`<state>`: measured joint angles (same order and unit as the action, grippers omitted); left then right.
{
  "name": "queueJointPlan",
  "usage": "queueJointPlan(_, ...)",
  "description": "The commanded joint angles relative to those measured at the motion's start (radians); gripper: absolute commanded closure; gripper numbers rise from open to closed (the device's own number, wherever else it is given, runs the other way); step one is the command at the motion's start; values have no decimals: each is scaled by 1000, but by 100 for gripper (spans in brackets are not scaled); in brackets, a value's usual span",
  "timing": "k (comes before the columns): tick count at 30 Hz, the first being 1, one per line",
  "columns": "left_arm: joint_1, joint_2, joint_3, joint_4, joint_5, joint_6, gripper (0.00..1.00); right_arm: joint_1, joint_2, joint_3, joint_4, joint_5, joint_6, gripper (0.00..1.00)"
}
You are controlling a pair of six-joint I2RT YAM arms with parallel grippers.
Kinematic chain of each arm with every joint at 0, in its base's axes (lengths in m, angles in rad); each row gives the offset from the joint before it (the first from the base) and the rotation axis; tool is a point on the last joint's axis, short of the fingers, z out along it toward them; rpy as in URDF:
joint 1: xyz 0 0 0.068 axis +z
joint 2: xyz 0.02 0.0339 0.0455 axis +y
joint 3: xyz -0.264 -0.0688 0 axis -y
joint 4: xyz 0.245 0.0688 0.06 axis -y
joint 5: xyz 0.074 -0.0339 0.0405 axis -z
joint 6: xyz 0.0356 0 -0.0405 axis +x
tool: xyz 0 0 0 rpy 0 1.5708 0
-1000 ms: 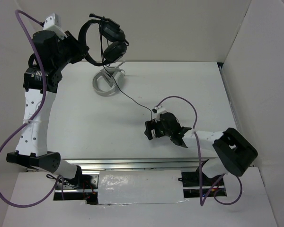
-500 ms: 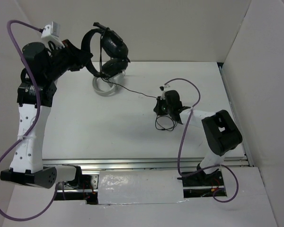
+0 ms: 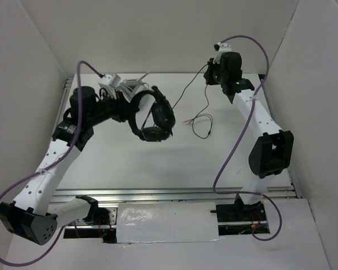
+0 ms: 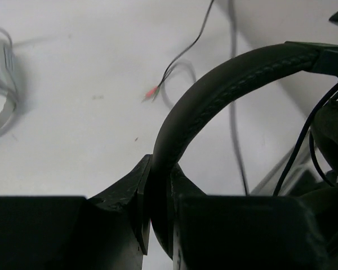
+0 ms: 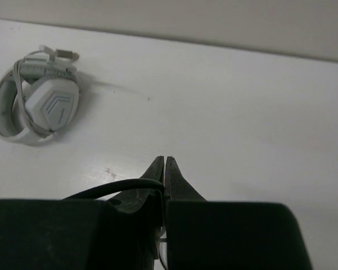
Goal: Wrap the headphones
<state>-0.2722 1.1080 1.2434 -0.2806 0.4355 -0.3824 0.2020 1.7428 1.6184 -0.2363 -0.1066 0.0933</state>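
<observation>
My left gripper [image 3: 130, 107] holds the black headphones [image 3: 160, 118] above the middle-left of the table. In the left wrist view its jaws [image 4: 158, 180] are clamped on the curved headband [image 4: 231, 79]. The thin black cable [image 3: 183, 93] runs from the headphones up to my right gripper [image 3: 210, 74], near the back wall. In the right wrist view that gripper [image 5: 165, 159] is shut, with the cable [image 5: 112, 188] pinched low between the jaws. A loose loop of cable [image 3: 201, 126] lies on the table, and its red-tipped plug [image 4: 151, 93] rests beside it.
The grey-white headphones sit at the back left, partly behind my left wrist, and appear in the right wrist view. White walls close the table at the back and on both sides.
The right gripper shut on the cable and moved from mid-table to the back right. The left arm carried the headphones from the back left towards the table's middle.
</observation>
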Motion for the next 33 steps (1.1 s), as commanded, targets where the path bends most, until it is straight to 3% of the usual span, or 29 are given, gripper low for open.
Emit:
queueJointPlan(1, -152, -8, -64, 46, -227, 149, 100, 8, 18, 176, -211, 54, -125, 100)
queueJointPlan(6, -343, 91, -79, -3, -570, 183, 100, 62, -5, 293, -368, 126, -172, 100)
queueJointPlan(8, -381, 185, -53, -43, -730, 189, 100, 97, -32, 301, -397, 140, -179, 100)
queueJointPlan(11, -410, 309, 17, -95, -837, 169, 100, 143, -57, 337, -460, 177, -191, 100)
queueJointPlan(14, -398, 404, 72, -132, -882, 116, 100, 203, -69, 377, -540, 229, -188, 100)
queueJointPlan(17, -319, 484, 113, -161, -842, 51, 100, 257, -106, 361, -578, 310, -173, 100)
queueJointPlan(24, -211, 547, 142, -177, -814, -33, 100, 333, -183, 331, -615, 305, -109, 100)
queueJointPlan(33, -140, 569, 146, -138, -736, -46, 100, 347, -270, 242, -542, 67, -58, 100)
